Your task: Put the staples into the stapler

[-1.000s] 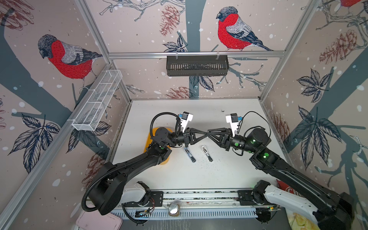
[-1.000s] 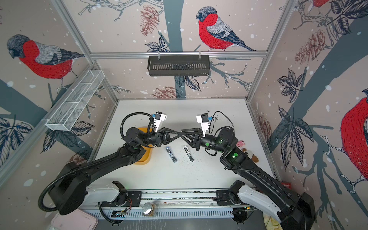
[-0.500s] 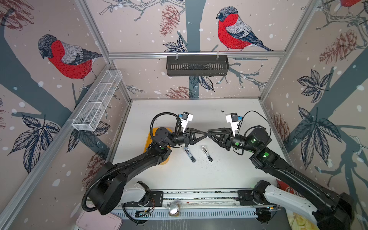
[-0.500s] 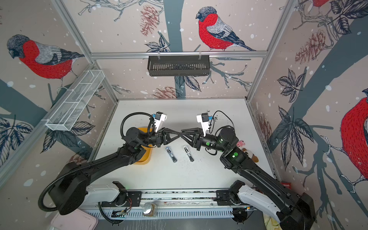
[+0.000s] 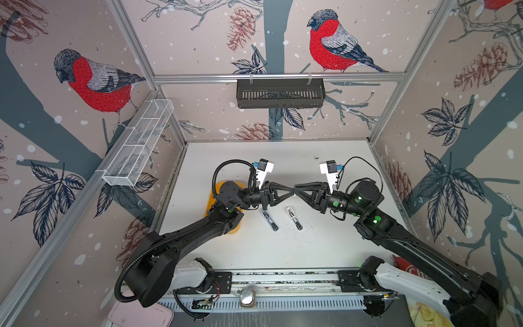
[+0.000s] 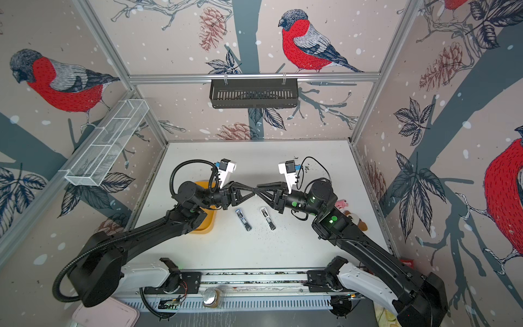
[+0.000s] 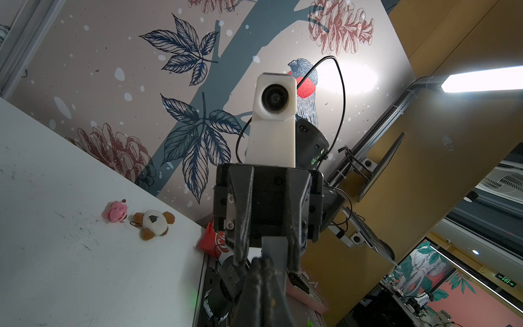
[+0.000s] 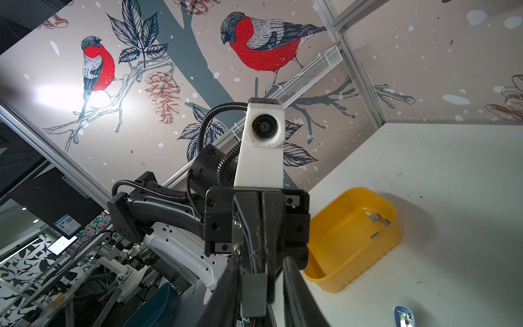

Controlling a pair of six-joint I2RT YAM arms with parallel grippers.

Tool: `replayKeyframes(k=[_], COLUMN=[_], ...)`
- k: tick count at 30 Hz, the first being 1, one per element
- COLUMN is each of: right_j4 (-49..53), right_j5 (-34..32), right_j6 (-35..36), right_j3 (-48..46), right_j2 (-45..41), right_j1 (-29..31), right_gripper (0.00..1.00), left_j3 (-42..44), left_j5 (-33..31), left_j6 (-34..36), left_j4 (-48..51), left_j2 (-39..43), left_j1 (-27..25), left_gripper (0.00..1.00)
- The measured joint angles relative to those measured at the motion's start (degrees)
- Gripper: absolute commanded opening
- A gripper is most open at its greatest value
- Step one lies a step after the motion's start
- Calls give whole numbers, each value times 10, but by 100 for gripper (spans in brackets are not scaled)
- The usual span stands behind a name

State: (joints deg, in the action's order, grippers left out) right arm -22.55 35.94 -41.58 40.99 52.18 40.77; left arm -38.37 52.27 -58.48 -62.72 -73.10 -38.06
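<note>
1. Yellow plastic tray (image 8: pixel 353 271) on the white table (image 5: pixel 311 249), partly under the left arm in both top views.
2. Inside it, lying loose on the floor: the staples (image 8: pixel 376 218), short silver strips, caught by the right wrist camera.
3. Up in the air over mid-table, nose to nose: left gripper (image 5: pixel 291 190) and right gripper (image 5: pixel 297 188).
4. Left gripper pinched fully together, small grey piece (image 8: pixel 253 294) at its tip; too unclear to call a staple strip.
5. Right gripper's fingers (image 8: pixel 297 297) parted, straddling that tip, with a gap on one side.
6. Down below, flat on the table: stapler (image 5: pixel 270 219), with a second slim piece (image 5: pixel 294 218) just beside it, both clear of the grippers.
</note>
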Motion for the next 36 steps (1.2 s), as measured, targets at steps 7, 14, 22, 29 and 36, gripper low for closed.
replayKeyframes(k=[7, 14, 22, 29, 36], right_j4=[0, -4, -3, -2, 7], right_j5=[0, -4, 1, 1, -11], right_j6=[0, 2, 2, 2, 11], right_j3=[3, 3, 3, 3, 3], right_j2=[3, 3, 3, 3, -9], right_j1=[2, 2, 3, 3, -2], right_gripper=[20, 16, 16, 16, 17], left_j3=[0, 3, 3, 3, 12], left_j5=[0, -3, -4, -13, -13], left_j6=[0, 4, 9, 15, 23], left_j4=[1, 5, 17, 30, 59], left_j2=[0, 2, 7, 11, 37], left_j1=[0, 0, 0, 0, 21], left_gripper=[0, 0, 27, 28, 27])
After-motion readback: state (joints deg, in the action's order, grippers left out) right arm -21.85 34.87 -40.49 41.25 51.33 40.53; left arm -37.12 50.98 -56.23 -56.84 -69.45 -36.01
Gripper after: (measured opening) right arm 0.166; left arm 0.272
